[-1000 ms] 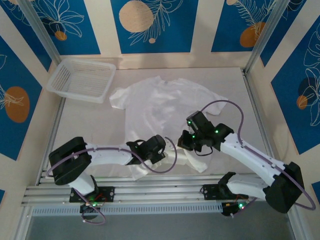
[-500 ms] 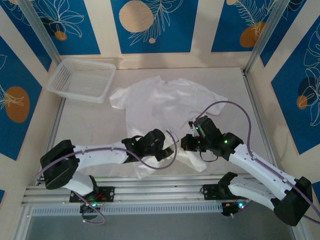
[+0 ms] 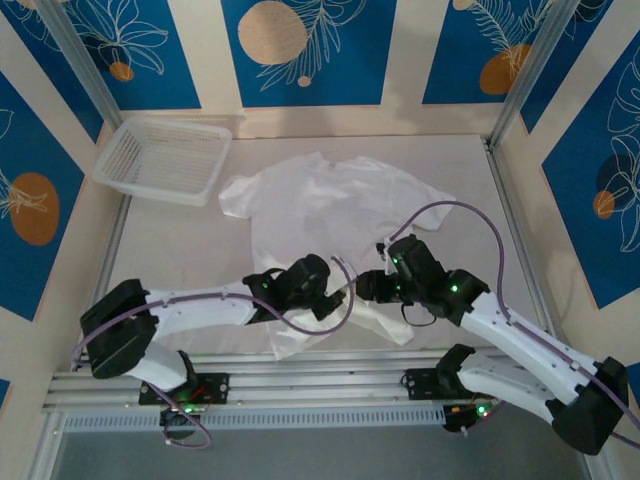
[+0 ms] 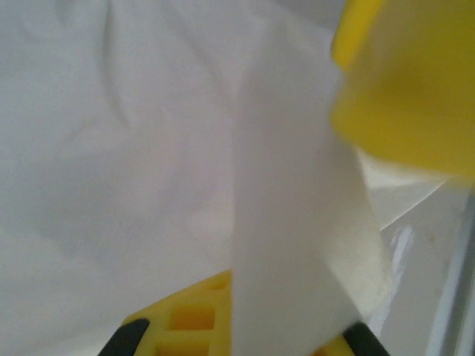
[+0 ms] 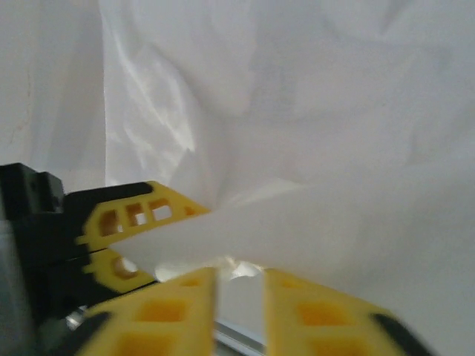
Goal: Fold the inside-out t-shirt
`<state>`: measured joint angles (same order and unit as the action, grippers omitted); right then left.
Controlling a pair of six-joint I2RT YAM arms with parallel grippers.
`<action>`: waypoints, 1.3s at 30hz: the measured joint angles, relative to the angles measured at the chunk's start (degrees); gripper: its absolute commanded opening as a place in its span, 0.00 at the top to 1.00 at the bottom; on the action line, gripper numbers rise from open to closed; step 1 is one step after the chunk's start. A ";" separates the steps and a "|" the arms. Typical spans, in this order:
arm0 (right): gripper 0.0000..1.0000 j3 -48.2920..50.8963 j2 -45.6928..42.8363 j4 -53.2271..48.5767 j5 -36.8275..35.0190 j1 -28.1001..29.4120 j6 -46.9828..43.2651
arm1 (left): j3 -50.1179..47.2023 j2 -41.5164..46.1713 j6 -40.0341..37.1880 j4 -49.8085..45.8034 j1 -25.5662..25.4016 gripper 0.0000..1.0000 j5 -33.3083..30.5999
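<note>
- Tabletop in the top external view is pale and matte. Aluminium rails edge its near side, and cream walls with blue panels of pale leaves and tan circles close it in.
- In the same view, the inside-out t-shirt lies spread and wrinkled at the middle of the surface, collar toward the far wall. Its near hem is bunched up between the two arms.
- A white mesh basket sits in the far corner on the left arm's side, near one sleeve.
- The left gripper and right gripper meet over that near hem, tips close together. Purple cables loop over the wrists.
- In the left wrist view, the left gripper is clamped on a band of the inside-out t-shirt, which runs taut between its yellow fingers. The rest of the cloth lies creased beyond them.
- In the right wrist view, the right gripper has its jaws narrowly parted with nothing between them. A raised fold of the inside-out t-shirt crosses just past their tips.
- At that fold's end the left gripper pinches the cloth, and the bare tabletop shows beyond it.
</note>
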<state>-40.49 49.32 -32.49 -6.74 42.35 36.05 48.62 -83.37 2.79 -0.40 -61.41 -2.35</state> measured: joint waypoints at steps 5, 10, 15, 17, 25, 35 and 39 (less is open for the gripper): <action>0.82 14.49 -12.70 17.55 -2.36 8.90 -14.47 | 3.06 1.88 7.02 -0.96 5.20 1.00 3.85; 1.00 27.76 -12.15 37.97 -10.05 19.85 -34.23 | 7.10 1.90 12.07 -4.83 8.17 1.00 6.23; 1.00 28.02 3.23 55.91 -19.69 20.98 -54.51 | 11.85 1.90 14.38 -8.68 8.31 1.00 8.83; 1.00 27.47 11.45 63.10 -24.06 19.85 -63.45 | 14.14 1.90 15.37 -10.45 8.31 1.00 10.03; 1.00 22.38 28.92 83.80 -31.85 3.50 -87.27 | 23.82 1.92 18.16 -14.27 8.33 1.00 14.53; 1.00 11.89 35.43 82.66 -32.72 -0.11 -83.08 | 38.10 -1.90 23.54 -14.71 8.94 1.00 17.55; 1.00 5.03 34.27 64.48 -28.76 1.01 -69.77 | 43.04 -4.35 25.24 -13.60 8.90 1.00 18.71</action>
<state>-35.46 83.59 31.99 -35.51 43.35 -33.71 91.66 -87.72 28.03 -14.00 -52.51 16.36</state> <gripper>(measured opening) 0.046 0.050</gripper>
